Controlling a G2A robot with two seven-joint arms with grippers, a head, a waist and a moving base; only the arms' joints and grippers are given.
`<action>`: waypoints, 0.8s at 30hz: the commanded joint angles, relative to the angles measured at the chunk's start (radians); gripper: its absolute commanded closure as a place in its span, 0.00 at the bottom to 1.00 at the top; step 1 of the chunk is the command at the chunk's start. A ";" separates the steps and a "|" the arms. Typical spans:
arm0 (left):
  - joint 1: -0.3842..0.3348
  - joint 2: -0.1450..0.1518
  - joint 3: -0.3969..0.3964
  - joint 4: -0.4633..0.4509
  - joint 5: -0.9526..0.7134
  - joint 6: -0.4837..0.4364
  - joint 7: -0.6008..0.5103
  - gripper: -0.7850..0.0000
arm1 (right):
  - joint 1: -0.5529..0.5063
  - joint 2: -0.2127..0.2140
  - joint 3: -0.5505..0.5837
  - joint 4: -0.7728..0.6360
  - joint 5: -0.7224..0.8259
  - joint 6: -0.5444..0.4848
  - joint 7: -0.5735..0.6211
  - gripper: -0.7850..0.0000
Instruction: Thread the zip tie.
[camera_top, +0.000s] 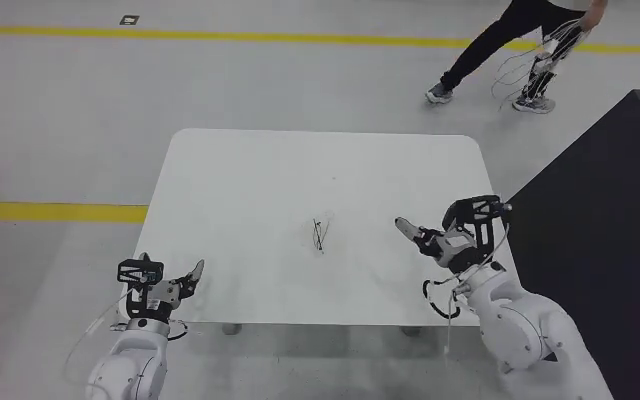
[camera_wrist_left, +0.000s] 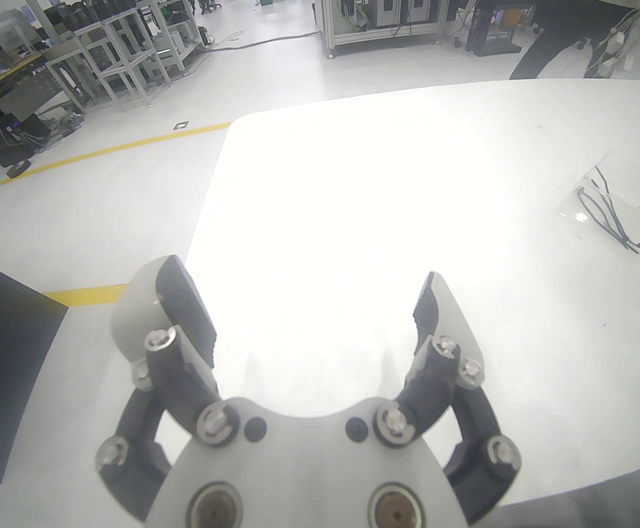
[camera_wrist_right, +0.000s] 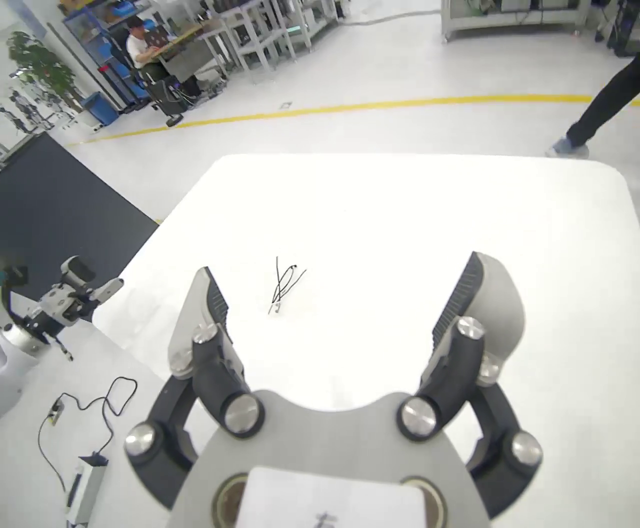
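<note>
At the middle of the white counter (camera_top: 250, 180), a small tangle of thin black zip ties (camera_top: 320, 235) lies flat, well apart from both robot hands. The left hand (camera_wrist_left: 302, 280) sits over the near corner, released and holding nothing. The right hand (camera_wrist_right: 340, 270) hovers by the opposite near edge, likewise spread wide and bare. The ties look feather-light, springy and slick, likely to skid or lift together under a pinch. The best hold is probably one strap's mid-length, leaving its tip and head free.
</note>
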 joint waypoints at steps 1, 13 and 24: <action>0.000 0.000 0.000 0.000 0.000 0.000 0.000 0.00 | 0.132 -0.003 -0.015 0.085 0.072 0.083 0.163 0.00; 0.000 0.000 0.000 0.000 0.000 0.000 0.000 0.00 | 0.311 -0.004 -0.029 0.197 0.171 0.139 0.362 0.00; 0.000 0.000 0.000 0.000 0.000 0.000 0.000 0.00 | 0.335 -0.007 -0.043 0.185 0.297 0.077 0.396 0.00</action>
